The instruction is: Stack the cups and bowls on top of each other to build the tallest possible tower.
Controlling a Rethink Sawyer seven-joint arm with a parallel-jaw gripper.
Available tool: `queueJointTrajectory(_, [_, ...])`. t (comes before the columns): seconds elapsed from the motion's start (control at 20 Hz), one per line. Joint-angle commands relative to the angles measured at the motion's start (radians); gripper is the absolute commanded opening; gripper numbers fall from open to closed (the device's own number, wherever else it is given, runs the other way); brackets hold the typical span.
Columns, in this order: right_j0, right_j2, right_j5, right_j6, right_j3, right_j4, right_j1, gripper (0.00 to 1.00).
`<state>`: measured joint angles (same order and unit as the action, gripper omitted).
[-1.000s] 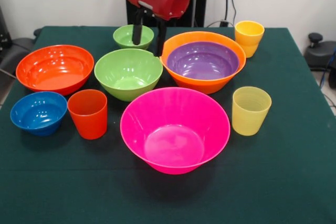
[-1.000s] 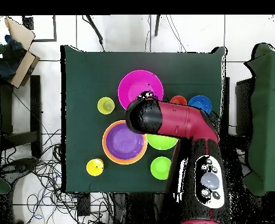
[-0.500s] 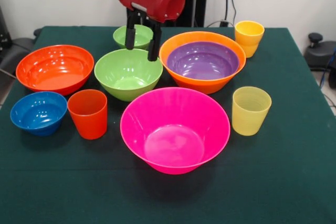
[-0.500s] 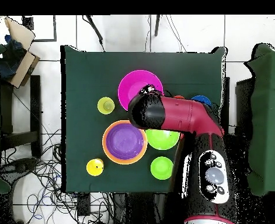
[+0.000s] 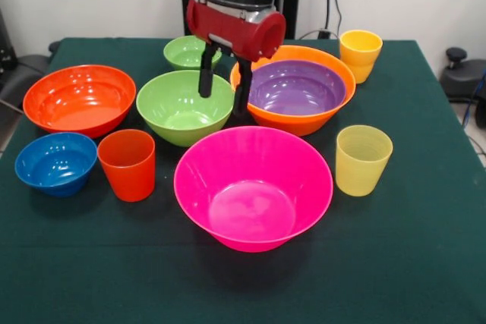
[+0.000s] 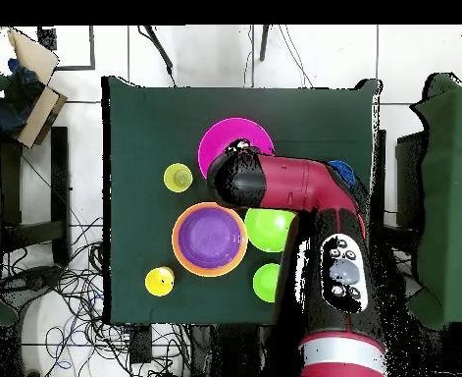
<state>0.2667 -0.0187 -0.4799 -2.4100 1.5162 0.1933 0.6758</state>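
Glossy plastic everywhere on this green-clothed table, and barely any tower so far. The only nesting done is the shallow purple bowl sitting inside the large orange bowl, right of centre in the front view. Everything else stands loose and looks empty: the large pink bowl low in the middle, the medium green bowl left of centre, the small green bowl near the top, the red-orange bowl and small blue bowl at left, the red-orange plastic cup, the pale yellow tumbler, and the deeper yellow cup at upper right.

The black two-fingered gripper hangs spread apart, holding nothing, over the large pink bowl. I'd guess it's lining up a pick; next it has to settle on a rim, drop and close.
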Motion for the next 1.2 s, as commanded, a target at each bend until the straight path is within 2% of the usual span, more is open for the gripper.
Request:
queueJointTrajectory(0.05, [-0.031,-0.089,0.043,0.076,-0.025,0.079,-0.072,1.00])
queueJointTrajectory(0.25, [-0.050,-0.070,0.044,0.062,-0.016,0.081,-0.071,1.00])
queueJointTrajectory(0.6, [-0.045,-0.051,0.013,0.094,-0.016,0.094,-0.057,1.00])
queueJointTrajectory(1.2, [-0.062,-0.031,-0.006,0.083,-0.029,0.094,-0.061,1.00])
